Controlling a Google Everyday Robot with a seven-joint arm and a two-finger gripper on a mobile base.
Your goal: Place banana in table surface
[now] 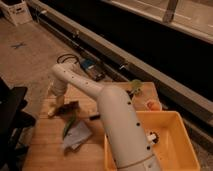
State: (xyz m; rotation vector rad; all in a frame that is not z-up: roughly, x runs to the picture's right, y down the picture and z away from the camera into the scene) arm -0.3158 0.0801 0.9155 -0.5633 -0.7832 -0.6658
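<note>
The gripper (56,103) hangs low near the left edge of the table surface (47,146), and its tip blurs into the clutter there. Whether it touches the pale banana (52,112) just below cannot be told. The arm (120,125) hides the tabletop's middle and the left wall of the yellow bin (176,150) — both run off the bottom edge. Small orange things (153,104) beyond the bin are too blurred to name.
</note>
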